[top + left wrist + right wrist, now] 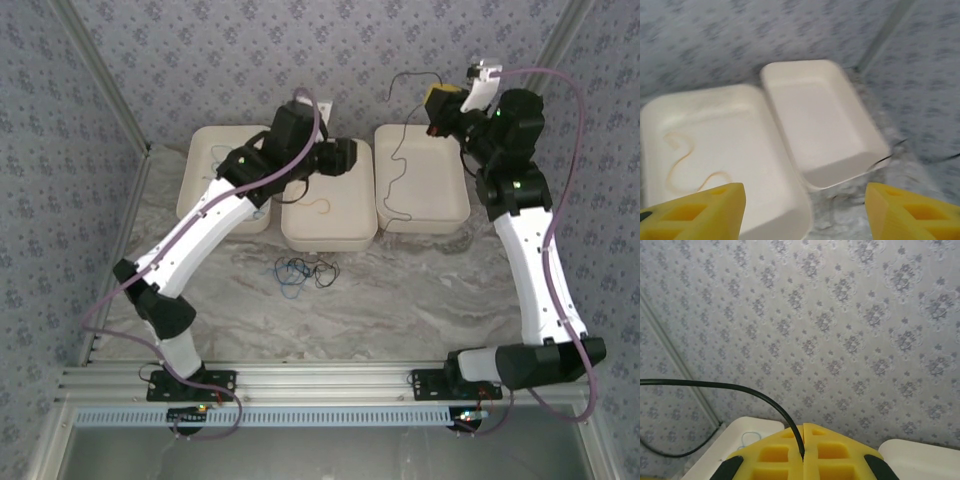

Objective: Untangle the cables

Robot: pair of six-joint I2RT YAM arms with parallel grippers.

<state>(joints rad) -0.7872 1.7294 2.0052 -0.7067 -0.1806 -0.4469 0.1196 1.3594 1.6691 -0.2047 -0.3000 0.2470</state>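
Top view: up and to the right of the middle tray point(350, 218), the right end effector point(438, 100) pinches a black cable point(395, 165), which dangles over the neighbouring right tray point(440, 190). The left end effector point(345, 158) hangs over the middle tray, where a tan cable point(318, 208) lies. A tangle of cables point(300, 270) sits on the marbled bench point(420, 300) just in front of that tray. Sorting looks partway done. Next, I judge, the black cable needs lowering into its tray.

Left wrist: the fingers point(690, 210) stand wide and empty, with the tan cable below.

Right wrist: the fingers point(830, 455) are closed on the black cable, with patterned wallpaper point(840, 315) behind.
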